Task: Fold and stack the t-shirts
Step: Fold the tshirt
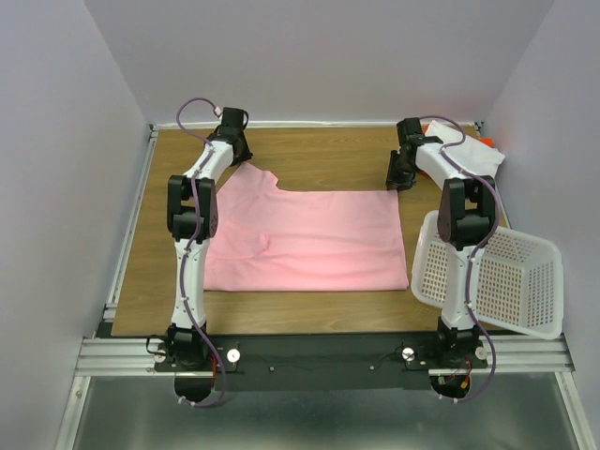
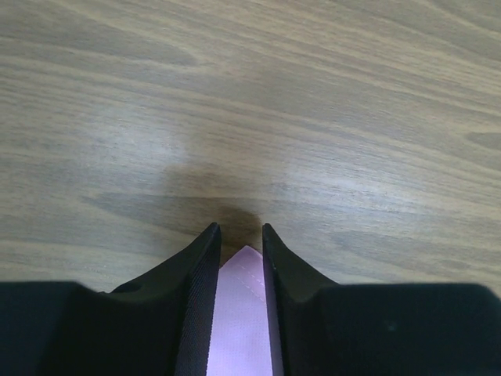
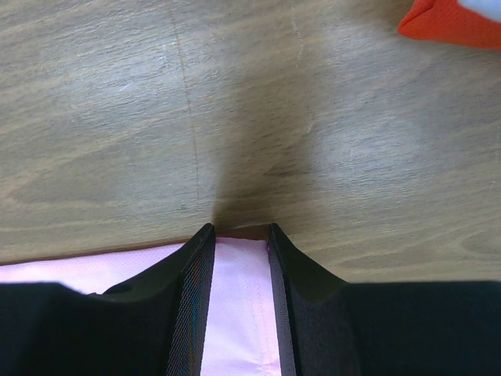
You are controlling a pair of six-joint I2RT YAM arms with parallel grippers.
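The pink tee (image 1: 305, 239) lies wide from 9 to 3 o'clock. The left gripper (image 2: 241, 235) and right gripper (image 3: 241, 233) each pinch one far corner.

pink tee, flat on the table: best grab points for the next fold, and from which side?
Take the pink t-shirt at its two far corners, coming straight down from above. It lies flat, so only thin edges offer a pinch. The left gripper has cloth between its fingers at the far-left corner; the right gripper straddles the far-right edge.
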